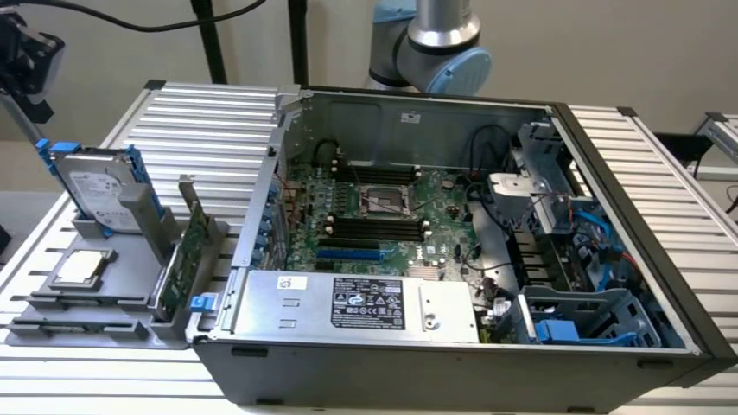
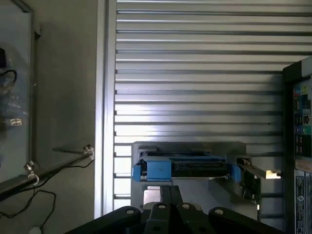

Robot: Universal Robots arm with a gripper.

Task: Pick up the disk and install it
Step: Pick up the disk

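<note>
The disk (image 1: 98,190) stands on edge in a grey holder (image 1: 127,285) at the exterior view's left, silver with a white label and a blue frame. In the wrist view I look down on the disk's top edge (image 2: 185,168) with its blue carrier. My gripper (image 2: 171,195) hangs above the disk and apart from it, its dark fingers pressed together with nothing between them. The arm's dark tool head (image 1: 26,65) shows above and to the left of the disk.
A green circuit card (image 1: 185,251) stands in the same holder beside the disk, and a square silver chip (image 1: 83,266) lies on it. The open computer case (image 1: 461,216) takes up the middle, with blue-railed drive bays (image 1: 576,320) at its near right corner. Ribbed aluminium table (image 2: 195,73) lies underneath.
</note>
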